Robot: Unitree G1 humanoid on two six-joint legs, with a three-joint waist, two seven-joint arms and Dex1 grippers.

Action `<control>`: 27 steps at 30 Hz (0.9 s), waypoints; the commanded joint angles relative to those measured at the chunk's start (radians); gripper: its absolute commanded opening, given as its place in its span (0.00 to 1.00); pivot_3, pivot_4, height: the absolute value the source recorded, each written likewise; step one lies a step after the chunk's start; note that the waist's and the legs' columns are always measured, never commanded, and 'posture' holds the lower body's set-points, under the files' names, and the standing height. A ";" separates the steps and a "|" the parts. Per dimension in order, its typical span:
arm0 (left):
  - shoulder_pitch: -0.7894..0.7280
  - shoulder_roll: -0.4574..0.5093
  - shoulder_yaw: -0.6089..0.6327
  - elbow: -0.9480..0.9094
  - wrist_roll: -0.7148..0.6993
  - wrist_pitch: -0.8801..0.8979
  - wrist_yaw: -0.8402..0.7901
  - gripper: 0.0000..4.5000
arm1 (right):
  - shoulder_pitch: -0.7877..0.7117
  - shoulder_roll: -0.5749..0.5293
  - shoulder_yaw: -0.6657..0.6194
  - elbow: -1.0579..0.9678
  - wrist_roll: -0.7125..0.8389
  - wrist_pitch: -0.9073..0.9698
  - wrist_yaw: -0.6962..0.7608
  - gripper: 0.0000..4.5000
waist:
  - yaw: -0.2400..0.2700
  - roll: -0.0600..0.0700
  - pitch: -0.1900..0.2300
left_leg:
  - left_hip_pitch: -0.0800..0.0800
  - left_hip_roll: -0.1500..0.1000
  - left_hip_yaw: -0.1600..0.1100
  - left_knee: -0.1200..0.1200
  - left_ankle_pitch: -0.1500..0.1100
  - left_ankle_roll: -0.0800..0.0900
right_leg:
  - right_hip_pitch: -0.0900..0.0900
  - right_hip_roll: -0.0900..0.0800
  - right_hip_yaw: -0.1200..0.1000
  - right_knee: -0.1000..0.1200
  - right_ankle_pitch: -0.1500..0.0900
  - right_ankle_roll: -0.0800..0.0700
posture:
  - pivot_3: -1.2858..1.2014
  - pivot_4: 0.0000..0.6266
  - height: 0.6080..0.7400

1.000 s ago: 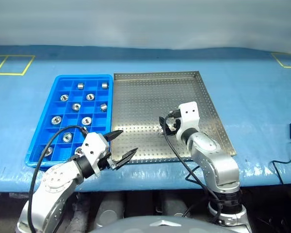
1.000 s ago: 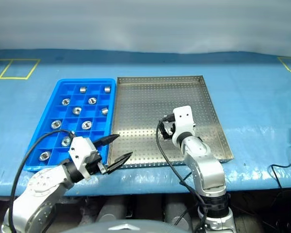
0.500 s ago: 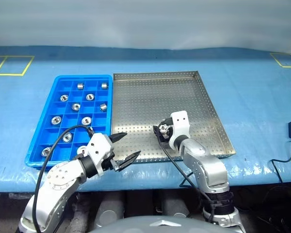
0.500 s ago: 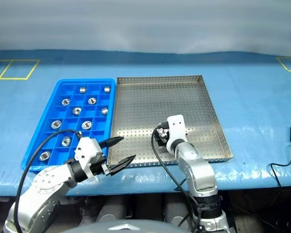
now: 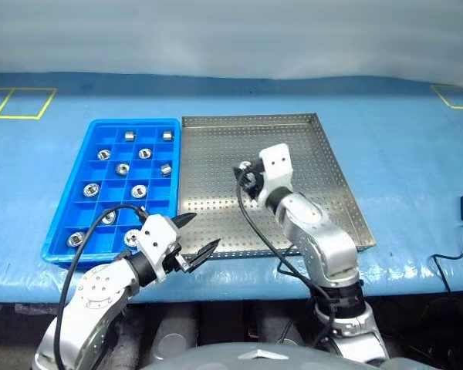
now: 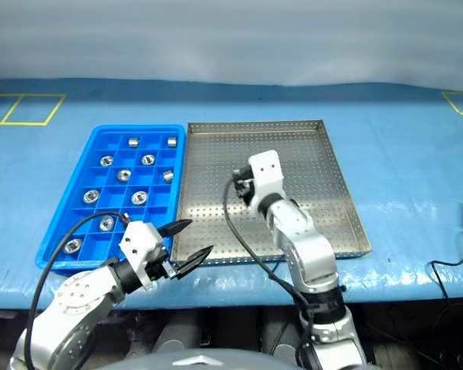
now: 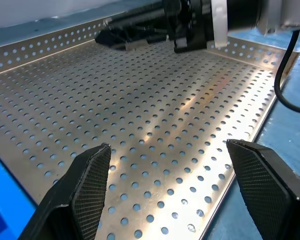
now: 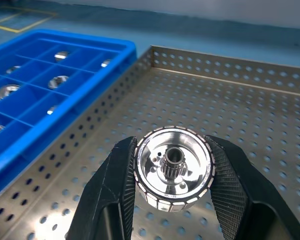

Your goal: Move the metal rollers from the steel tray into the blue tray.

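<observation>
right gripper (image 8: 172, 200) carrying a roller (image 8: 173, 169) over the steel tray (image 5: 309, 146)

its two fingers are clamped on the roller's rim, short of the blue tray (image 5: 62, 231); a thin grip on smooth metal could slip in transit. left gripper (image 5: 194, 233) hangs wide open, holding nothing.

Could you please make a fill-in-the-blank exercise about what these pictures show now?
1. The right gripper holds one metal ____ between its fingers.
2. That gripper is above the ____ tray, not the blue tray.
3. The left gripper has its fingers ____, with nothing between them.
4. The rollers already moved lie in separate ____ of the blue tray.

Missing words: roller; steel; open; compartments
</observation>
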 commanded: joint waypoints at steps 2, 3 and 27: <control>0.042 -0.008 0.040 -0.082 0.018 -0.010 0.042 0.89 | -0.074 0.030 0.082 0.063 0.010 -0.048 0.060 0.38 | 0.013 0.000 0.000 | 0.000 0.000 0.000 0.000 0.000 0.000 | 0.000 0.000 -0.001 0.000 0.000 0.000 | 0.65 0.24 1.00; 0.056 -0.013 0.044 -0.092 0.020 -0.011 0.053 0.89 | -0.085 0.038 0.098 0.084 0.008 -0.057 0.071 0.38 | 0.021 0.000 0.000 | 0.000 0.000 0.000 0.000 0.000 0.000 | 0.000 -0.001 -0.001 0.000 0.000 0.000 | 0.65 0.24 1.00; 0.169 -0.048 0.034 -0.150 0.052 -0.026 0.103 0.89 | -0.040 0.087 0.196 0.251 -0.015 -0.087 0.118 0.75 | 0.129 0.000 0.000 | -0.001 0.000 -0.002 0.000 0.001 -0.002 | 0.000 -0.001 -0.004 -0.001 -0.006 -0.001 | 0.67 0.24 1.00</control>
